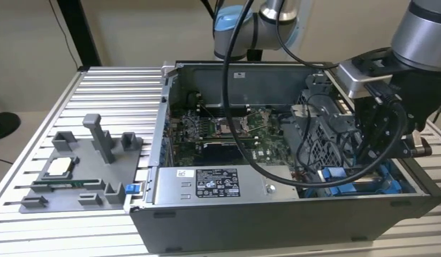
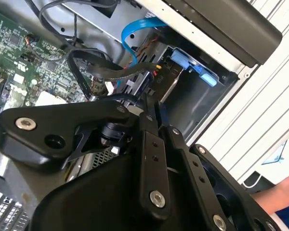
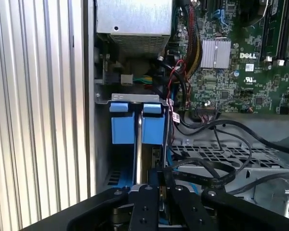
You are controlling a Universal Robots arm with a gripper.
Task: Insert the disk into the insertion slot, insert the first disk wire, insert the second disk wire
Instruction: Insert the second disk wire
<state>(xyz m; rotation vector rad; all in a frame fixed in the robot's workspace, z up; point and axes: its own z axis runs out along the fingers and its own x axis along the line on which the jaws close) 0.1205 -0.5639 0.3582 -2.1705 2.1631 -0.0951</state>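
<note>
claw (image 3: pixel 153 187) — over insertion slot (image 3: pixel 120 163) | apparently pinching black disk (image 3: pixel 145 159) wire

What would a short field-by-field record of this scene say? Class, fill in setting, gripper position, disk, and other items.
setting: open computer case on a slatted metal table
gripper position: gripper low over the drive bay corner of the case
disk: blue carrier seated upright in the insertion slot
other items: motherboard, grey power-supply box, grey parts fixture

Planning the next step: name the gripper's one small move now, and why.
Probably ease the gripper straight down a little: in the first wrist view it sits right above the blue-framed disk, which appears to stand in the insertion slot.
</note>
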